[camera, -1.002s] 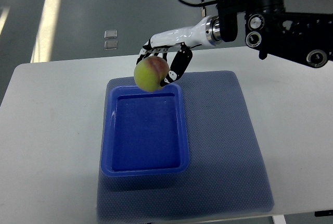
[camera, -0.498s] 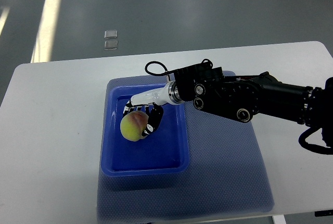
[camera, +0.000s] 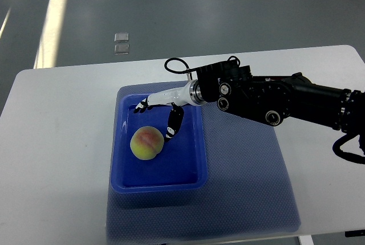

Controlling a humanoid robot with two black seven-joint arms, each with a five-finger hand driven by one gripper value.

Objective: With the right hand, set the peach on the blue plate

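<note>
A yellow-green peach [camera: 146, 143] with a pink blush lies inside the blue plate [camera: 200, 159], a deep rectangular tray, towards its left middle. My right hand [camera: 155, 117] hovers just above and behind the peach, fingers spread, nothing in them. One dark fingertip [camera: 170, 131] hangs close to the peach's right side, with a narrow gap between them. The black right arm [camera: 274, 99] reaches in from the right edge across the table. My left arm does not show.
The plate sits on a blue-grey textured mat [camera: 251, 165] spread over the white table [camera: 57, 142]. Grey floor lies beyond the table's far edge, with two small pale squares [camera: 121, 43] on it.
The hand came down from above the tray's far rim with the peach, set it in the plate and let go. The fingers have spread and drawn back slightly.
</note>
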